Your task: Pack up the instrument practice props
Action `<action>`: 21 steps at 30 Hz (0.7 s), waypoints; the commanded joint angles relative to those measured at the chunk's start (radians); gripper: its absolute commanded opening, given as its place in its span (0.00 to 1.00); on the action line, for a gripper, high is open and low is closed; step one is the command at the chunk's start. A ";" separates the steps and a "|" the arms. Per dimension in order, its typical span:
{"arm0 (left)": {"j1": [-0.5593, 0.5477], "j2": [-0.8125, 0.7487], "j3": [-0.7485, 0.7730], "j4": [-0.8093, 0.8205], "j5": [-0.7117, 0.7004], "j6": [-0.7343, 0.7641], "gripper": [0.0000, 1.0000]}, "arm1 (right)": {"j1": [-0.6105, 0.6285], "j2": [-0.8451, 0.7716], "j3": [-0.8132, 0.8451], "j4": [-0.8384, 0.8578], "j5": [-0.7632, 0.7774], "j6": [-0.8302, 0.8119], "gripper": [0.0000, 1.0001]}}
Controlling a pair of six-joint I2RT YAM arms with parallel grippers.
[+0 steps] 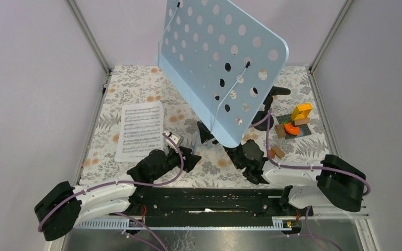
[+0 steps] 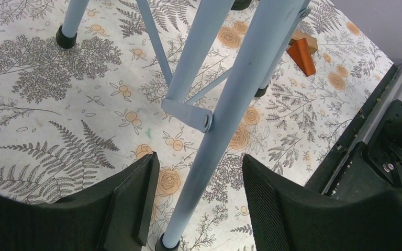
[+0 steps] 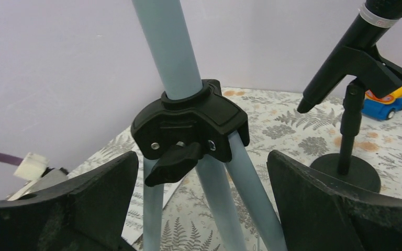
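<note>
The light-blue perforated music desk point(image 1: 225, 68) stands tilted on its thin blue-grey tripod at mid-table. My left gripper point(image 2: 199, 193) is open low above the table; one tripod leg point(image 2: 214, 151) runs between its fingers point(image 2: 131, 198) with a gap on each side. My right gripper point(image 3: 201, 193) is open wide just below the tripod's black hub point(image 3: 188, 125), with the legs between its jaws and untouched. A white sheet-music page point(image 1: 140, 130) lies flat at the left. A black microphone point(image 3: 356, 57) sits in its round-based holder point(image 3: 345, 175) at the right.
Small colourful toy blocks point(image 1: 296, 123) sit at the right, with loose brown ones point(image 1: 277, 151) nearer the right arm. An orange block point(image 2: 303, 52) lies beyond the tripod legs. A blue toy car point(image 3: 384, 102) stands behind the microphone. Walls enclose the flowered table point(image 1: 136, 89).
</note>
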 commanded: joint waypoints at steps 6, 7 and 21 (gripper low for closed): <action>-0.005 -0.010 -0.044 0.076 -0.024 -0.042 0.65 | 0.108 0.145 0.055 0.093 0.190 -0.103 1.00; -0.004 -0.009 -0.049 0.082 -0.024 -0.045 0.65 | 0.118 0.161 0.054 0.096 0.209 -0.114 1.00; -0.025 0.179 -0.009 0.304 0.029 -0.077 0.29 | 0.138 0.173 -0.003 0.167 0.228 -0.149 0.75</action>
